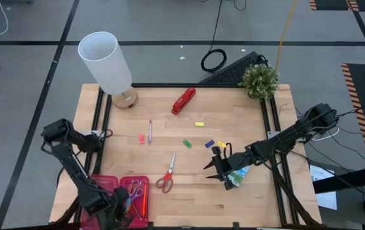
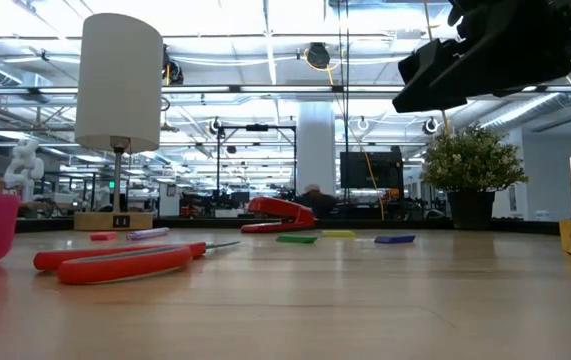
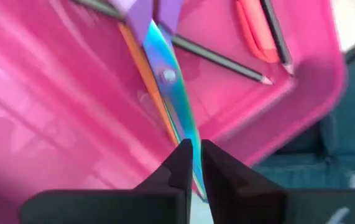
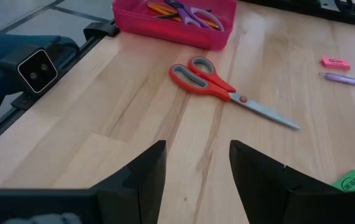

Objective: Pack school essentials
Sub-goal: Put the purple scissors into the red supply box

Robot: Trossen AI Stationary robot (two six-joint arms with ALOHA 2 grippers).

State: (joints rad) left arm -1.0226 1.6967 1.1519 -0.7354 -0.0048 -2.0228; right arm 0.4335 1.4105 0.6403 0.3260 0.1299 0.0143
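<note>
The purple-handled scissors [image 3: 165,68] lie in a pink tray [image 1: 137,182] at the table's near left, on top of orange pencils [image 4: 158,9]. My left gripper [image 3: 193,163] is shut on their blade. The red-handled scissors [image 1: 167,174] lie flat on the table. My right gripper [image 1: 215,167] hangs open above bare wood to their right, holding nothing. The green-yellow crayon box [image 1: 238,177] lies under the right arm's wrist. A purple pen [image 1: 149,131] and small erasers, pink [image 1: 141,138], green [image 1: 186,144], yellow [image 1: 199,124] and purple [image 1: 209,144], lie mid-table. My left gripper pinches the purple scissors' shiny closed blades [image 3: 189,140] near their tip between its two fingers. The fingers point down at the blades. The handle end [image 3: 141,11] lies in the pink tray over the pencils.
A second pink tray [image 1: 103,186] stands left of the first. A red stapler [image 1: 183,100], a white lamp [image 1: 108,64] and a potted plant [image 1: 259,80] stand along the far edge. Bare wood lies between the red scissors and the right gripper.
</note>
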